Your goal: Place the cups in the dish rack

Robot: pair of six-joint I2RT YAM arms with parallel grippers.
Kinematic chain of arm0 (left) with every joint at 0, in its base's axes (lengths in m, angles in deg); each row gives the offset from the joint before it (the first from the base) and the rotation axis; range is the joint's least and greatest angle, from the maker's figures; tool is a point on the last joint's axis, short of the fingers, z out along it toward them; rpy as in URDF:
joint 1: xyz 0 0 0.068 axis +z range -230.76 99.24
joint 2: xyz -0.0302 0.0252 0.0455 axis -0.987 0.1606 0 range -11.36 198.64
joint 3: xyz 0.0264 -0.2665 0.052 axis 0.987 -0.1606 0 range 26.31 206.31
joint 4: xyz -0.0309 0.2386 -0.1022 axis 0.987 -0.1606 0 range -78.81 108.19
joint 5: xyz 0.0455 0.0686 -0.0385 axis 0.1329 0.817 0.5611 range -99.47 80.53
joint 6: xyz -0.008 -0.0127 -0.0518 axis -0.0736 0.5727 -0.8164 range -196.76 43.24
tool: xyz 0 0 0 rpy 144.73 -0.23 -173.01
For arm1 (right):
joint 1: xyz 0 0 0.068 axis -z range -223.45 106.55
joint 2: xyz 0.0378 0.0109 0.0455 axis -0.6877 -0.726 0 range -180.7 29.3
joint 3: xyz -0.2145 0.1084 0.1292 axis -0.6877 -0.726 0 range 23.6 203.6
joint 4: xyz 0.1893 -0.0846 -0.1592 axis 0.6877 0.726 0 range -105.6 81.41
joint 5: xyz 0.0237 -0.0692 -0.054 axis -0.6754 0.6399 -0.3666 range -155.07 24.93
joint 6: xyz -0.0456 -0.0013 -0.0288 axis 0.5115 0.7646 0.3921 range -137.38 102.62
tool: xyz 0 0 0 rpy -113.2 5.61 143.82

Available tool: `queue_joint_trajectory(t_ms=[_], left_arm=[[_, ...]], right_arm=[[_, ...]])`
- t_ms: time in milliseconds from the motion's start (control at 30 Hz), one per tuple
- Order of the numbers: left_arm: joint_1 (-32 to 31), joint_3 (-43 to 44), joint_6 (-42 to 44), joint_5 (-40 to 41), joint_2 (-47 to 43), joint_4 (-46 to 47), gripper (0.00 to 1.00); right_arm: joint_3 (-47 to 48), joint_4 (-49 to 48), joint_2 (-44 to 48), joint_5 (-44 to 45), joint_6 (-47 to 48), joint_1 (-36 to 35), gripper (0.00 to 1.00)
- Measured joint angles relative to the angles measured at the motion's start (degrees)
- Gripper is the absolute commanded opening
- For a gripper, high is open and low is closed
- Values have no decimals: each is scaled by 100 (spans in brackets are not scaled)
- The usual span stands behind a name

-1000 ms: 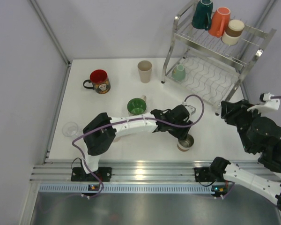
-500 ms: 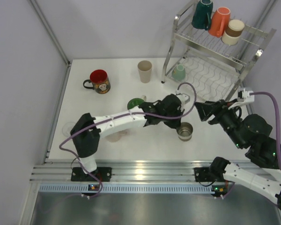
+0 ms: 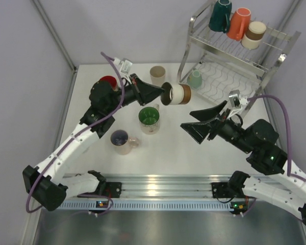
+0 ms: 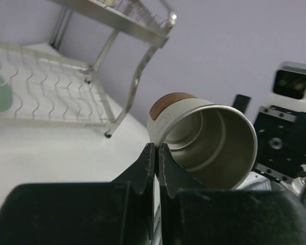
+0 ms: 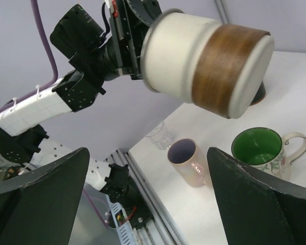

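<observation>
White-and-brown cup (image 3: 177, 94) hangs sideways in mid-air, near the dish rack (image 3: 229, 84), not yet loaded. My left gripper (image 3: 163, 94) is pinched on its rim. My right gripper (image 3: 191, 125) gapes wide, facing its base. Likely a handover: right must enclose the body before left lets go.

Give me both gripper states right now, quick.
Left gripper: shut on the rim of the white-and-brown cup, which is held off the table.
Right gripper: open, holding nothing.
</observation>
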Motion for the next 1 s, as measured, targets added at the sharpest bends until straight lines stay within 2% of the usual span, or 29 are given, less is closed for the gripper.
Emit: queue_joint_trajectory(t_ms=[267,567,733,1000], left_arm=[[96,-616,-1482,-837,-271,2295,0],[98,-1108,-3226,-1040,131,4983,0],[98,-1110,-3624,-1097,254,5543,0],[98,-1176,-3773,-1147,254,5919,0]], right_arm=[[0,-717,-291,-402,-120,0,99],[2,-1700,-387,-603,-387,0,100],[122,-2090,-717,-774,-396,0,99],[299,-2693,-1360,-977,-396,0,97]])
